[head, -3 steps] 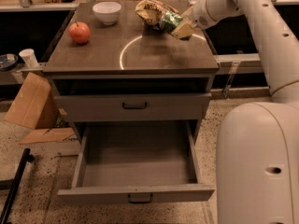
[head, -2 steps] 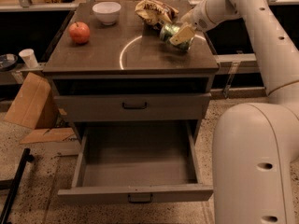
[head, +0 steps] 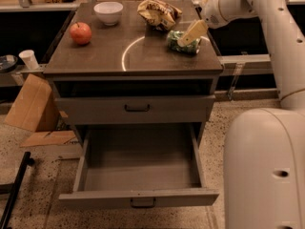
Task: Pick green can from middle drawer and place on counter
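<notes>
The green can [head: 177, 42] lies on its side at the right of the counter [head: 95, 58], just right of the thin white circle line [head: 125, 51]. My gripper [head: 187, 38] reaches in from the upper right and is open just above the green can, clear of the counter's surface. The middle drawer [head: 143, 171] is pulled wide open at the bottom of the cabinet, and its gray floor is bare.
A red apple [head: 81, 33], a white bowl [head: 108, 12] and a wrinkly tan snack bag [head: 157, 13] sit on the counter. The drawer above [head: 137, 109] is closed. Cardboard [head: 31, 104] and a white cup [head: 29, 58] are at the left. My white base [head: 267, 171] stands at the right.
My gripper has carried the green can from beside the snack bag toward the counter's front right and lowered it to the surface.
</notes>
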Robot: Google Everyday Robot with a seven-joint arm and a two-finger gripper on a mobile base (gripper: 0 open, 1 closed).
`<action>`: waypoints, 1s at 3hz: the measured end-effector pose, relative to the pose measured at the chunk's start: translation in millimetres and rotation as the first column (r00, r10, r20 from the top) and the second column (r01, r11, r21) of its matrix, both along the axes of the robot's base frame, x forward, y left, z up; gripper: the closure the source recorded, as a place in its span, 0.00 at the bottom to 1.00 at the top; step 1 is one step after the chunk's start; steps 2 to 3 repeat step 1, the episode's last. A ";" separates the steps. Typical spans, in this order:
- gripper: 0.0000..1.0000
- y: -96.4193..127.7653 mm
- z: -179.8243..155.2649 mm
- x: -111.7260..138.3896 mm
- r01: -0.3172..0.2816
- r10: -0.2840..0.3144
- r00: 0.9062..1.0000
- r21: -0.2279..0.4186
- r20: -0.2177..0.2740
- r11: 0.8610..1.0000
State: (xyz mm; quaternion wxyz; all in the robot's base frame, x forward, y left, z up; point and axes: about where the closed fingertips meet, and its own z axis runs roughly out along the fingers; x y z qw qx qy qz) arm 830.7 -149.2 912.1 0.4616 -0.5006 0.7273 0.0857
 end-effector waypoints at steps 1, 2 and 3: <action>0.00 -18.5 34.1 -16.2 -0.011 0.005 0.997 0.078 0.080 0.997; 0.00 -18.5 34.1 -16.2 -0.011 0.005 0.997 0.078 0.080 0.997; 0.00 -18.5 34.1 -16.2 -0.011 0.005 0.997 0.078 0.080 0.997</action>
